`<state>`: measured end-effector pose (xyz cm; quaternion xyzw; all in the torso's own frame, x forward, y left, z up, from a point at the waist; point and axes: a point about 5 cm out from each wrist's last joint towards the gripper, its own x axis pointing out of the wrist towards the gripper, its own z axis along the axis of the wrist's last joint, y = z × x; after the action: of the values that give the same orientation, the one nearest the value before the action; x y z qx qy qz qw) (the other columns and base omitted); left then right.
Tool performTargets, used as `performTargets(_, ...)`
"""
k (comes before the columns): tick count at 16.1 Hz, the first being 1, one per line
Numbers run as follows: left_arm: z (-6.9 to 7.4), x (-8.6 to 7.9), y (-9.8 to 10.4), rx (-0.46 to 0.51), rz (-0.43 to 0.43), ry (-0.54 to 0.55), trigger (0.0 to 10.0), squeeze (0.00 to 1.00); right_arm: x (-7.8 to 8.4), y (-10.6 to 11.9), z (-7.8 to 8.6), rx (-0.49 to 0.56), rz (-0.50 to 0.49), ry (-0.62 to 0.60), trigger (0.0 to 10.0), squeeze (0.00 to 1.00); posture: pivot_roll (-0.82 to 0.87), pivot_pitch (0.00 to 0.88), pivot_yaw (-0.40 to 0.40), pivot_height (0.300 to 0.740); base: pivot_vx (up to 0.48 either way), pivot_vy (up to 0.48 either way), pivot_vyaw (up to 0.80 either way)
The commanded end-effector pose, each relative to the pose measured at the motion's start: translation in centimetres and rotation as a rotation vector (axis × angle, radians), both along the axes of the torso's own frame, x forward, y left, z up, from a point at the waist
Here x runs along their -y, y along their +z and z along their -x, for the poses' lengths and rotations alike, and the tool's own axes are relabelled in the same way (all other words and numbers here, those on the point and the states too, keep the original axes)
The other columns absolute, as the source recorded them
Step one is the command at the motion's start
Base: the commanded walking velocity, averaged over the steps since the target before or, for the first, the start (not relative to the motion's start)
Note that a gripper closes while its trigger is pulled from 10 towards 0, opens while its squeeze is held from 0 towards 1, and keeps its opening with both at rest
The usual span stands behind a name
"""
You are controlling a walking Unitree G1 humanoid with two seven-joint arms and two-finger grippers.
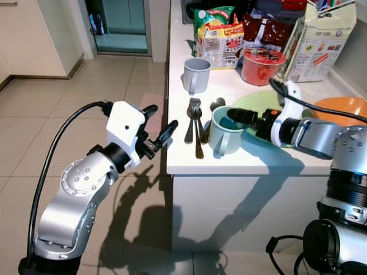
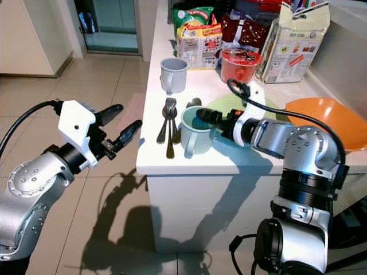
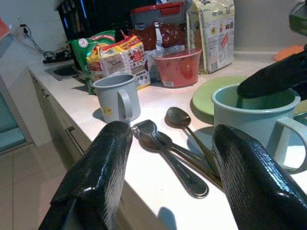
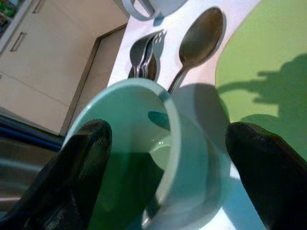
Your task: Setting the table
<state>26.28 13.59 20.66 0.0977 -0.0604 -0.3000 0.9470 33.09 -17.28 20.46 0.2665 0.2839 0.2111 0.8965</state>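
Right gripper [image 2: 202, 114] is reaching over the white counter [image 1: 252, 157], fingers spread across the rim of the pale teal ceramic mug [image 1: 225, 131], one finger inside it, the other outside toward the round lime green plate [image 1: 252, 103]. Metal forks and spoons [image 1: 195, 121] are lying just left of the mug. Left gripper [image 1: 160, 127] is hovering off the counter's edge, fingers spread, pointing at the cutlery. A grey mug [image 1: 196, 74] is standing farther back near a red bowl [image 1: 262, 65].
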Motion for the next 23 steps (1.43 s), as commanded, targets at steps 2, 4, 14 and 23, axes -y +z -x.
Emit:
performTargets(2, 0.3, 0.3, 0.3, 0.007, -0.013, -0.021, 10.0, 0.00, 0.2, 0.8, -0.4, 0.022, -0.012, -0.009, 7.1, 0.00, 0.03, 0.000, -0.056, 0.740, 0.000, 0.000, 0.00)
performTargets(4, 0.3, 0.3, 0.2, 0.008, -0.018, -0.016, 10.0, 0.00, 0.5, 0.5, -0.6, 0.002, -0.003, -0.005, 0.0, 0.00, 0.03, 0.000, -0.056, 0.740, 0.000, 0.000, 0.00)
performTargets(14, 0.5, 0.6, 0.0, 0.004, -0.032, -0.044, 10.0, 0.00, 1.2, -0.1, -0.8, -0.040, 0.014, -0.003, 0.0, 0.00, 0.03, 0.000, -0.055, 0.740, 0.000, 0.000, 0.00)
performTargets(23, 0.6, 0.8, -0.1, 0.002, -0.034, -0.060, 10.0, 0.00, 2.1, 3.5, -2.1, 0.086, -0.109, -0.054, 0.0, 0.00, 0.03, 0.000, -0.055, 0.740, 0.000, 0.000, 0.00)
